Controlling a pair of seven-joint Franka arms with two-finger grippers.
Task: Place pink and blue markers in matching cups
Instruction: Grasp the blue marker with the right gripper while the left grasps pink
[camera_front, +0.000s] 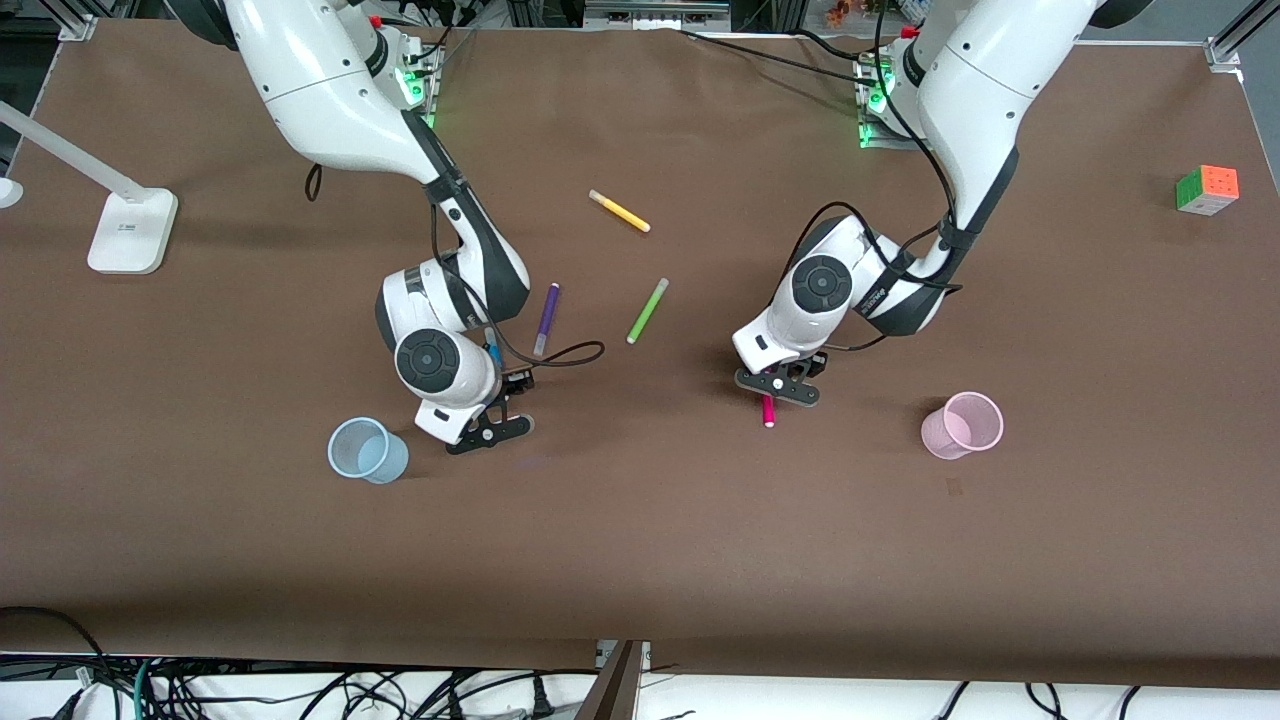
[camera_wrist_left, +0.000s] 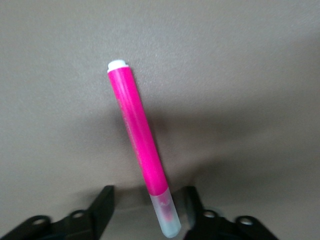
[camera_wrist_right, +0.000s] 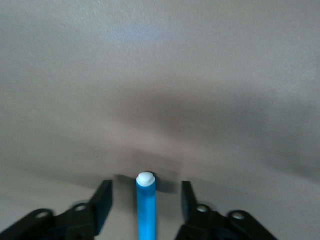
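Observation:
The pink marker lies on the brown table, partly under my left gripper. In the left wrist view the pink marker has its pale cap end between the open fingers of my left gripper, closer to one finger. The blue marker shows under my right arm's hand, by my right gripper. In the right wrist view the blue marker sits midway between the open jaws of my right gripper, touching neither. The light blue cup stands beside my right gripper. The light pink cup stands toward the left arm's end.
A purple marker, a green marker and a yellow marker lie mid-table, farther from the front camera. A colour cube sits at the left arm's end and a white lamp base at the right arm's end.

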